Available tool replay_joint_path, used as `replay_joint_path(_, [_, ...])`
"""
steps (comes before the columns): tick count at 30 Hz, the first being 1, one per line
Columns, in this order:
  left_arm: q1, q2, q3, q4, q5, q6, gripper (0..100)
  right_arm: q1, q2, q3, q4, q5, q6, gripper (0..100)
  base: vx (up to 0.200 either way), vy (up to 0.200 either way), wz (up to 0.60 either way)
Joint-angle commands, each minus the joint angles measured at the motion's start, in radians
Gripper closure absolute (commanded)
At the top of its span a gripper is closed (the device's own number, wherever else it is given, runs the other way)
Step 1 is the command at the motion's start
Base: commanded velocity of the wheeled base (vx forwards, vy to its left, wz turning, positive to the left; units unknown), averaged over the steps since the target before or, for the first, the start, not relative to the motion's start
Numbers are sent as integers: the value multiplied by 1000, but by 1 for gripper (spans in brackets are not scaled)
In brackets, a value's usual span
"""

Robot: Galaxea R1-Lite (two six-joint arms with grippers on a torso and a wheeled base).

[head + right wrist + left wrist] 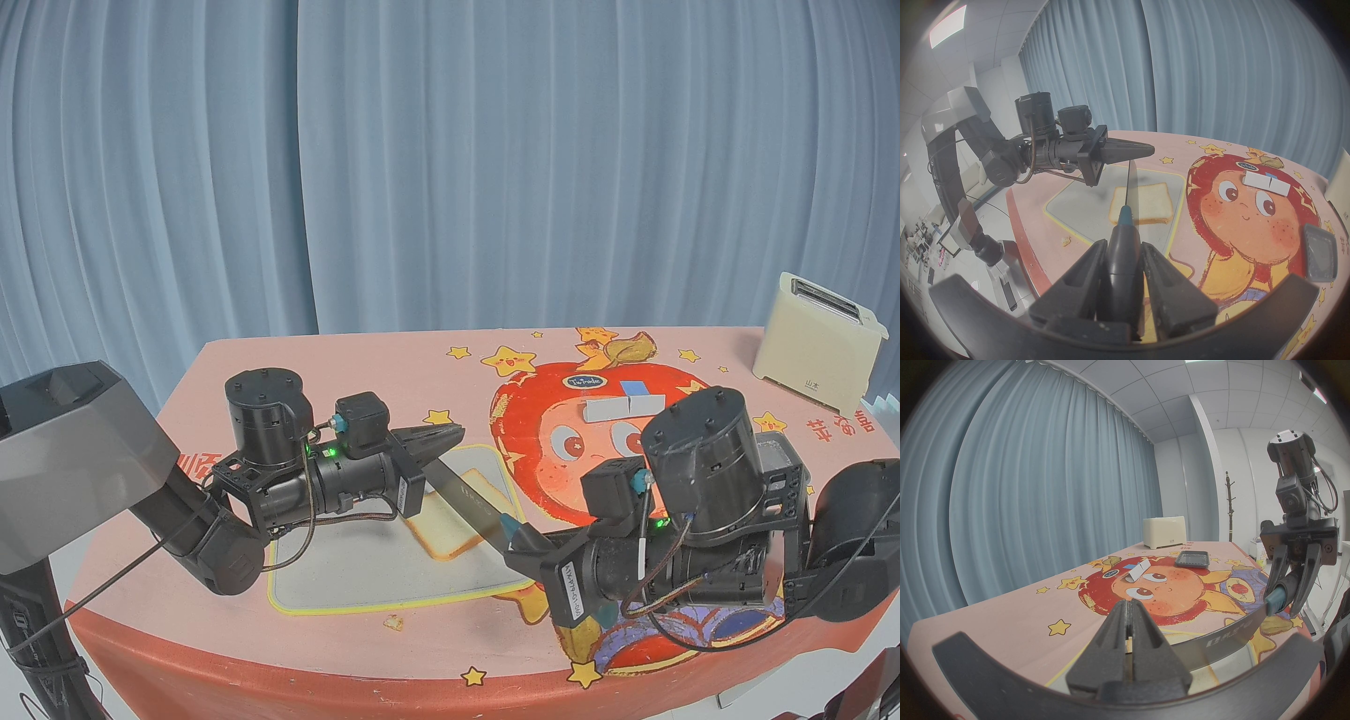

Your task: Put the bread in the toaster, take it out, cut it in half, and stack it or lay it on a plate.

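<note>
Right wrist view: my right pincer [1124, 246] clamps the knife [473, 502], blade just ahead over the bread [1151, 204], uncut on the mat [1087, 211]. Left pincer [1143, 150] closed, empty, at the blade tip. I judge cutting and plating remain.

Your pink cartoon-print counter [309, 375] carries a grey mat [366, 562] lower centre, cream toaster [818, 341] far right, white blocks [623, 407] mid-frame.

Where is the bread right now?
The bread lies flat on the grey mat, near the centre in the head view, under the knife and close beside the left gripper.
</note>
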Motion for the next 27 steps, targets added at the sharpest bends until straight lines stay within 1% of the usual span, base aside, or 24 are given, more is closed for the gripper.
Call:
replay_joint_path(1, [1,16,-4,1,0,1,100,0,2,0,-2,0,0,100,0,0,0])
replay_joint_path(15, [-1,18,11,1,0,2,100,0,2,4,-1,0,0,100,0,0,0])
replay_joint_path(21, [-1,50,8,1,0,4,100,0,8,9,-1,-2,0,100,0,0,0])
replay_joint_path(27, [-1,61,8,2,0,21,100,0,9,12,1,-2,1,100,0,0,0])
